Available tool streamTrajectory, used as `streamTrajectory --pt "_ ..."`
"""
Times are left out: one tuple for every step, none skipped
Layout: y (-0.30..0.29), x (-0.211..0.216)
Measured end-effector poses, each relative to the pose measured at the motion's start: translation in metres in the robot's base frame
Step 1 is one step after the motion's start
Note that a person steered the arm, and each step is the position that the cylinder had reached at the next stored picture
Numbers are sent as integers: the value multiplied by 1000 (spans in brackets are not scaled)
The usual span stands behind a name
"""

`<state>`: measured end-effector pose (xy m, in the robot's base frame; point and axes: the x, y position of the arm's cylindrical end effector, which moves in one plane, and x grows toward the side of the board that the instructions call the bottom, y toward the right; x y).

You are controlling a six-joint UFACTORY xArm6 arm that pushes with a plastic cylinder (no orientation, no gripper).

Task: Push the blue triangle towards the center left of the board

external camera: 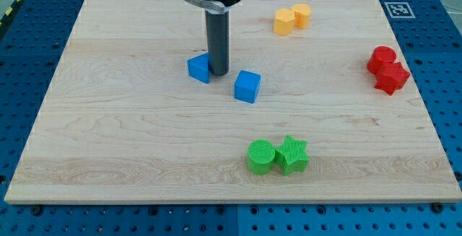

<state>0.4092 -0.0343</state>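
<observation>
The blue triangle [198, 68] lies on the wooden board [108, 120], a little left of the middle and in the upper half of the view. My tip [219, 73] stands right against its right side, touching or nearly touching it. A blue cube [247, 86] sits just to the lower right of my tip, apart from it. The rod rises straight up from the tip to the arm at the view's top.
Two yellow blocks [291, 18] sit together at the upper right. A red cylinder [382, 58] and a red star-like block [393, 77] touch near the right edge. A green cylinder [261, 156] and a green star [292, 154] sit together at the lower middle.
</observation>
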Motion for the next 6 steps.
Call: streamTrajectory --pt "-27 -3" --pt "-28 -3" --pt "-28 -3" --pt "-10 -3" --pt "-2 11" --pt "-18 32"
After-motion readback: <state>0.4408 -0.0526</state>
